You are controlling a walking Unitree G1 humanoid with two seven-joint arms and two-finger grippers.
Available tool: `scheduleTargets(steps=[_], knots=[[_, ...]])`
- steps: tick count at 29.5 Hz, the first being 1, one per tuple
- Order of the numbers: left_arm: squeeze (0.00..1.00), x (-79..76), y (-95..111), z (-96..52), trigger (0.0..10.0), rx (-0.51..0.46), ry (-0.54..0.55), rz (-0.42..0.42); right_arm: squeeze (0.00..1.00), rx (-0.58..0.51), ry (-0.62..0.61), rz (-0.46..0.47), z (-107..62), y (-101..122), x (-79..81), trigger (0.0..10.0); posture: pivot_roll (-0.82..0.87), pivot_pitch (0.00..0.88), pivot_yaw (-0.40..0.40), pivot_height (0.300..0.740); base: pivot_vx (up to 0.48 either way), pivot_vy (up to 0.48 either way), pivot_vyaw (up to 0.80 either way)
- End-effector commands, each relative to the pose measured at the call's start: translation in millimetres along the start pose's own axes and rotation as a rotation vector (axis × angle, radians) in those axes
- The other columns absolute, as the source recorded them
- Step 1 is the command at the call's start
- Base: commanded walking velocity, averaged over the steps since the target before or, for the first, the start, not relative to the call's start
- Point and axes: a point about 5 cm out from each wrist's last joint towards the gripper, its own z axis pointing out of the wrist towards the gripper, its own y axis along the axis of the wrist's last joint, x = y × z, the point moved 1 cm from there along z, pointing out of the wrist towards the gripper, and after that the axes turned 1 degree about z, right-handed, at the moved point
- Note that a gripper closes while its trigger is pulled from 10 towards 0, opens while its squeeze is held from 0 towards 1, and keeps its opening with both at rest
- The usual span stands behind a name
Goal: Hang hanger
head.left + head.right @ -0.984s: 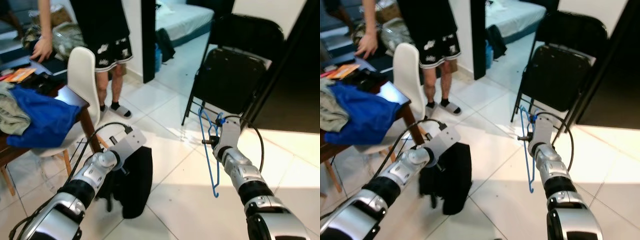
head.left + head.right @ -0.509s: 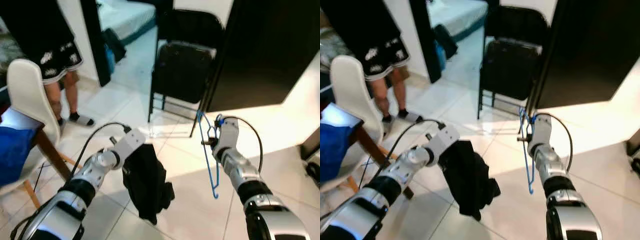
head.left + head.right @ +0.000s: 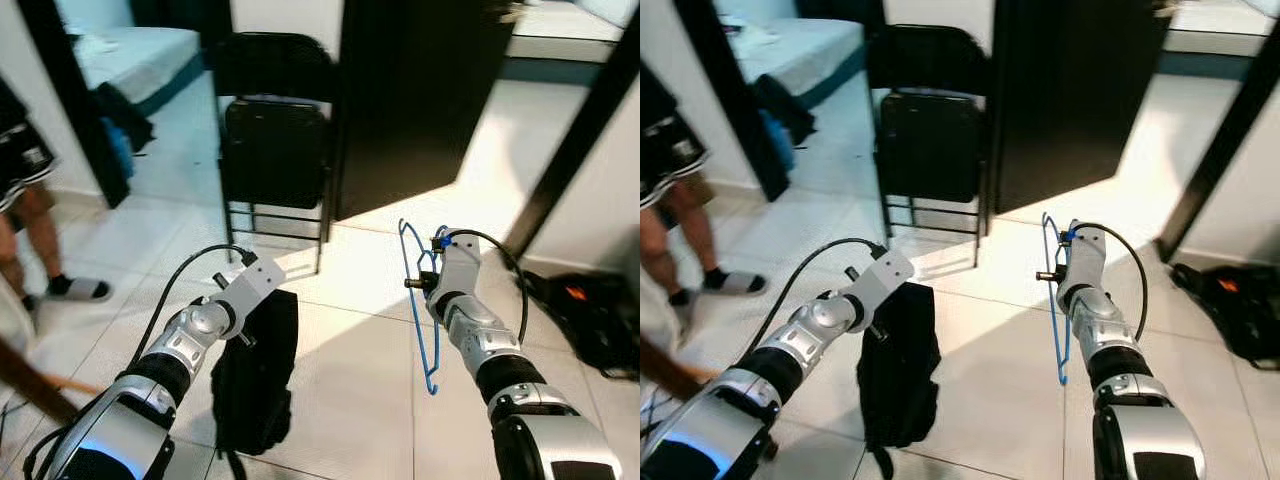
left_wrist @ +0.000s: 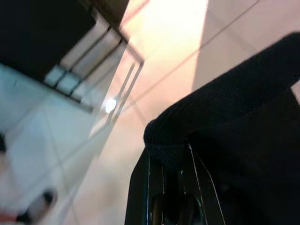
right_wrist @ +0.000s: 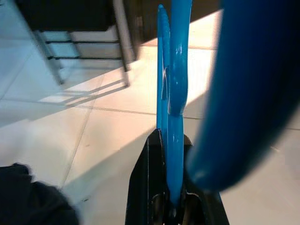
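Two tools were at work above the glossy pale tiled floor (image 3: pixel 350 400). The right tool (image 5: pixel 169 197) was clamped on a thin blue plastic hanger (image 3: pixel 425 300), which hung upright from it, hook uppermost. The left tool (image 4: pixel 171 206) pinched a limp black knitted garment (image 3: pixel 255 375) that drooped beside the hanger, well apart from it. A black folding chair (image 3: pixel 272 140) stood beyond. The left wrist view revealed the cloth's ribbed weave.

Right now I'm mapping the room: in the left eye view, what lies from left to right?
Person's leg → black garment held by left gripper → blue hanger in right gripper → black bag.
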Motion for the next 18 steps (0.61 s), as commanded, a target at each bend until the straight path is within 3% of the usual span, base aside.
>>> scheduleTargets(steps=[1, 18], knots=[[0.00, 4.4, 4.9, 0.6, 10.0, -0.025, 0.005, -0.006, 0.00, -0.012, 0.012, -0.011, 1.2, 2.6, 4.4, 10.0, -0.06, 0.019, 0.010, 0.740, 0.000, 0.000, -0.77], [0.00, 6.0, 7.5, 1.7, 10.0, -0.038, 0.009, -0.002, 0.00, -0.011, 0.039, -0.005, 2.2, 3.4, 8.8, 10.0, -0.06, 0.022, 0.013, 0.740, 0.000, 0.000, -0.77]])
